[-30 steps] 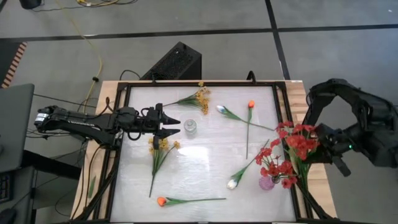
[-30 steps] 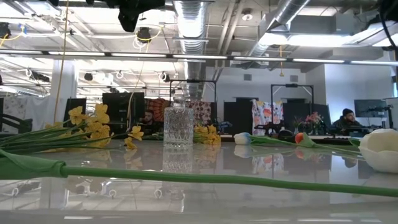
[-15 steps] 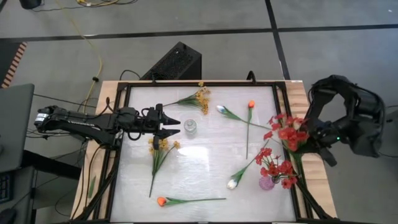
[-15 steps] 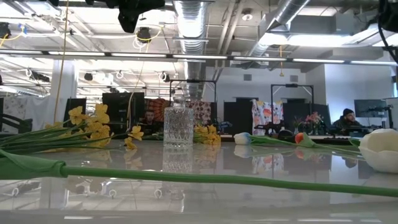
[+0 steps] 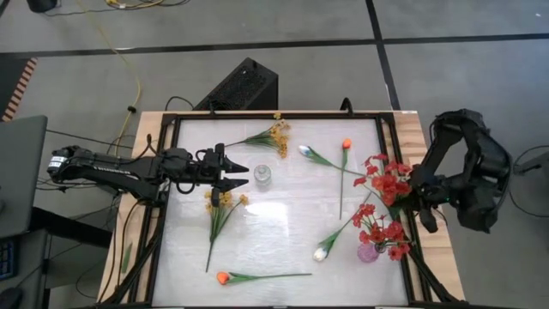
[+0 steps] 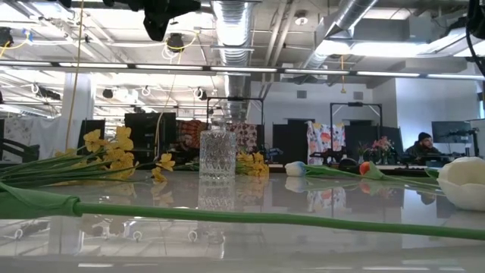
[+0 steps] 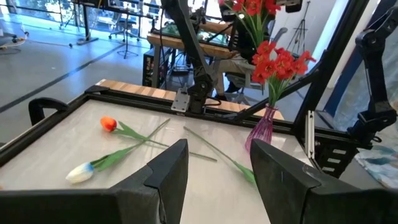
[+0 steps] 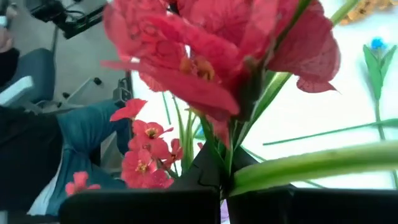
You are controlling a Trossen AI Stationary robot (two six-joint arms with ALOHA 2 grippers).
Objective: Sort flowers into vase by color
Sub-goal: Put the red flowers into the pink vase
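Observation:
My right gripper (image 5: pixel 417 196) is shut on a red blossom spray (image 5: pixel 386 178) above the table's right edge, just far of the pink vase (image 5: pixel 367 253), which holds another red spray (image 5: pixel 382 230). My left gripper (image 5: pixel 240 174) hovers open beside the clear cut-glass vase (image 5: pixel 262 175), which also shows in the low view (image 6: pixel 217 155). Lying flat on the table are two yellow sprays (image 5: pixel 271 135) (image 5: pixel 220 206), two orange tulips (image 5: pixel 346 144) (image 5: pixel 223 277) and two white tulips (image 5: pixel 304 151) (image 5: pixel 320 253). My right gripper pinches the red spray's green stems (image 8: pixel 231 165) between its two fingers, a little below the blossoms (image 8: pixel 205 43). It comes in from the table's right side. The spray is lifted clear, and its blossoms point toward the table's left.
A black frame (image 5: pixel 274 114) rims the white table top. A black box (image 5: pixel 240 86) stands behind the far edge. Free room lies in the table's middle (image 5: pixel 283 219). In the left wrist view the pink vase (image 7: pixel 261 127) stands across the table, with people and workshop clutter beyond.
My right arm has swung inward, carrying the red spray from over the right edge toward the table's left and a little toward the far edge. The spray's blossoms now reach farther over the white surface. My left arm has kept still.

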